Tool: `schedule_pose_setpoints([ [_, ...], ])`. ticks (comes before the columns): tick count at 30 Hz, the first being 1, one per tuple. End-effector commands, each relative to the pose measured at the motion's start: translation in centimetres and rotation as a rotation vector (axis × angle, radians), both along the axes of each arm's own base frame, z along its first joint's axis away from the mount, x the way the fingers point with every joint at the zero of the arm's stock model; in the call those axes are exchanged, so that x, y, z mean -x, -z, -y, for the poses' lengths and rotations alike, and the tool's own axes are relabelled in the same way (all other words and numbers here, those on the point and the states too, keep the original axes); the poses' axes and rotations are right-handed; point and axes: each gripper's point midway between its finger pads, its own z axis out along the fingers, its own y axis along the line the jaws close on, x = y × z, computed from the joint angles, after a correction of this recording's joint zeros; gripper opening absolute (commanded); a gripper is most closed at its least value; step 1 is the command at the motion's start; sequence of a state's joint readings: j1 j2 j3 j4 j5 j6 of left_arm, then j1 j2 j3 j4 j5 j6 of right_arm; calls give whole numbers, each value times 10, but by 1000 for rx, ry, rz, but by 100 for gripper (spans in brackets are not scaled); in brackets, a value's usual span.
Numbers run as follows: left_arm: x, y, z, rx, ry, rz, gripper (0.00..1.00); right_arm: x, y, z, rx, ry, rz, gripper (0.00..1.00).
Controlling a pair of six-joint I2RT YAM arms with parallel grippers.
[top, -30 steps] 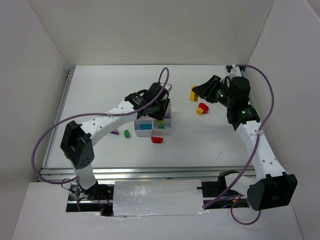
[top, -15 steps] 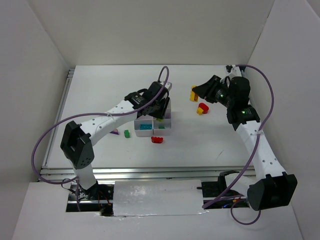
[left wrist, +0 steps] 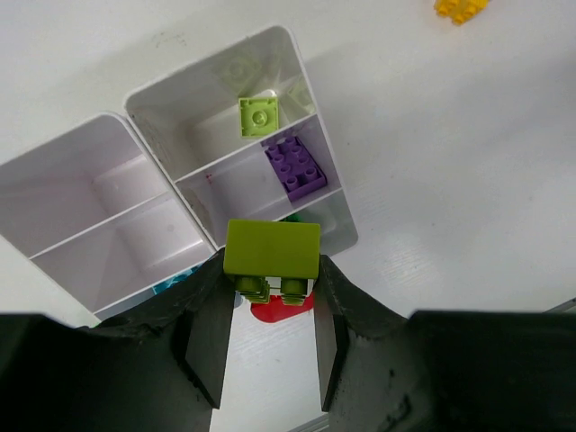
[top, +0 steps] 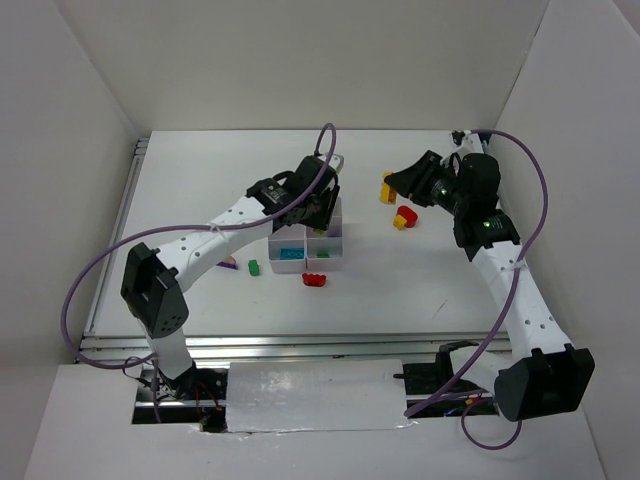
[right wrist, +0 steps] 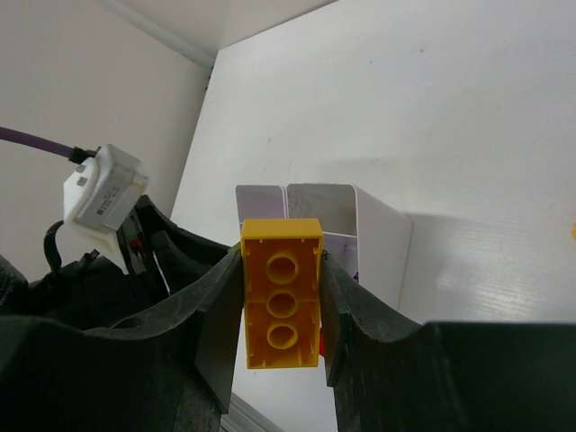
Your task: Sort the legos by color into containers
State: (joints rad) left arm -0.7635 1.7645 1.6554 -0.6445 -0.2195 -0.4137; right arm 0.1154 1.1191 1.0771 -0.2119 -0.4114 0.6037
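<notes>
Two bricks gripped, one in each arm.
Only our left wrist view shows the left gripper [left wrist: 272, 266] clamped on a lime brick [left wrist: 273, 245] above the containers [left wrist: 180, 184], near their middle; overhead, the arm hides it. The right gripper [right wrist: 282, 270] pinches a yellow brick [right wrist: 282, 310], overhead at the containers' 2 o'clock. Since a second ago the left gripper has shifted toward 12 o'clock; the right has stayed. Lime's long axis runs 9-to-3; yellow's 12-to-6, hollow underside facing its camera.
</notes>
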Motion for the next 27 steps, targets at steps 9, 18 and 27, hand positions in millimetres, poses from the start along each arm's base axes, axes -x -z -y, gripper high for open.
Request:
schedule_pose_setpoints([
  [9, -50, -46, -15, 61, -105, 119, 0, 2, -31, 2, 16, 14, 76, 0],
  [18, -84, -58, -14, 125, -151, 179, 0, 0, -29, -5, -1, -19, 48, 0],
  [27, -100, -62, -10, 174, -253, 240, 0, 2, -25, -4, 5, -23, 20, 0],
])
